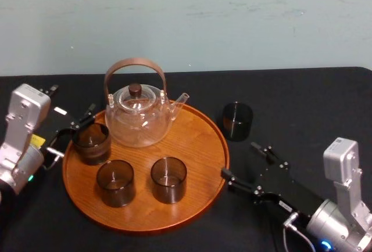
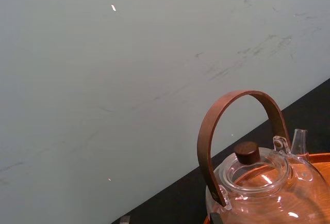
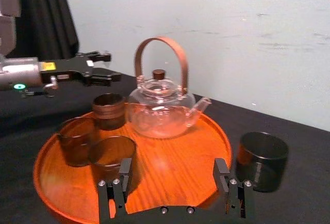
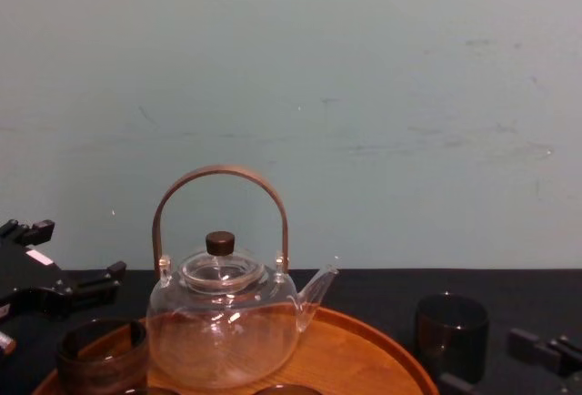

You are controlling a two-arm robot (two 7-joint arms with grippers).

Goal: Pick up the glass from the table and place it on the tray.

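Pickup pending: the glass (image 1: 237, 121) stands upright on the black surface (image 1: 308, 107), just off the right rim of the tray (image 1: 197, 141), apart from it. The right tool (image 1: 240, 159) hovers near that rim on the robot's side of the glass, its jaws spread wide and holding nothing. The left tool (image 1: 75, 130), also spread, sits at the tray's far-left edge by one of three glasses (image 1: 115, 182) already on the tray; whether it touches that one is hard to judge from the head view.

The right tool would do best to advance until the jaws straddle the glass evenly at mid-height, then close gently, since the smooth wall looks likely to slip or tip under an off-centre squeeze. The lift should clear the raised rim before crossing over. The bare wood at the tray's right looks the safest landing spot, away from the teapot (image 1: 139, 115) and its spout.
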